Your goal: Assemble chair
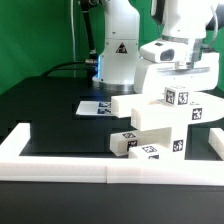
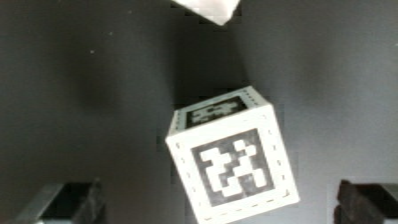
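My gripper point(image 1: 178, 72) hangs above the chair parts near the exterior view's right edge of the black table point(image 1: 55, 115). In the wrist view my two fingertips point(image 2: 68, 200) stand far apart at either side with a white tagged block between them, so the jaws are spread wide and hold nothing.

Directly beneath me in the wrist view is a small white chair block point(image 2: 231, 150), tilted on the table, its large black-and-white tag point(image 2: 238, 162) facing up toward the camera. It lies between my fingers' line but touches neither of them. A corner of another white piece point(image 2: 217, 10) shows at the far side of that view; I cannot tell which part it is.

In the exterior view the chair pieces cluster near the front edge of the table, toward its right corner. A long white slab point(image 1: 135, 103) lies flat and reaches toward the middle of the surface. Beside and above it stands a taller stack of tagged blocks point(image 1: 178, 110), right under my gripper. In front of the stack, close to the low white border wall point(image 1: 60, 160), rest two small tagged pieces point(image 1: 140, 145), just beside each other.

The marker board point(image 1: 97, 106) lies flat on the table behind the slab, toward the arm's base point(image 1: 120, 55).
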### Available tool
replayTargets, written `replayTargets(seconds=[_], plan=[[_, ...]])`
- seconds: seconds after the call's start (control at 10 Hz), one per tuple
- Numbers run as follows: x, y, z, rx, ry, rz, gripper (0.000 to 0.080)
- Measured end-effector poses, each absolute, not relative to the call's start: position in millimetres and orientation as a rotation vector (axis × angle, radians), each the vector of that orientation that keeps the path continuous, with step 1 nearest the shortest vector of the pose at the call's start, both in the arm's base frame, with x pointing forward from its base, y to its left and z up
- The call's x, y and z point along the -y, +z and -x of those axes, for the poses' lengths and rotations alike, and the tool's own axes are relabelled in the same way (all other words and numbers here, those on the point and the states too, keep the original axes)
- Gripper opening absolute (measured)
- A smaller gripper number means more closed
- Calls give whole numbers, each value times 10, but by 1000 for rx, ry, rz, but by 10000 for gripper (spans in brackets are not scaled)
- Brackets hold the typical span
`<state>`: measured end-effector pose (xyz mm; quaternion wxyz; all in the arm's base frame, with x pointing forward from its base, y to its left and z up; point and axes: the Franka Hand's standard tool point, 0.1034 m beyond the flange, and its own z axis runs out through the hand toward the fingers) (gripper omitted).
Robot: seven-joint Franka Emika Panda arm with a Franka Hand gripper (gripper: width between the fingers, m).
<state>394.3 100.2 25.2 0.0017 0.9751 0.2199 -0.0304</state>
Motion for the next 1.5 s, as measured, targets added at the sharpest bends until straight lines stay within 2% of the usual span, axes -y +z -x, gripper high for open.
replayTargets(seconds=[1.5], plan=[[-966,116,-3890,-676,-139,-3051,649]])
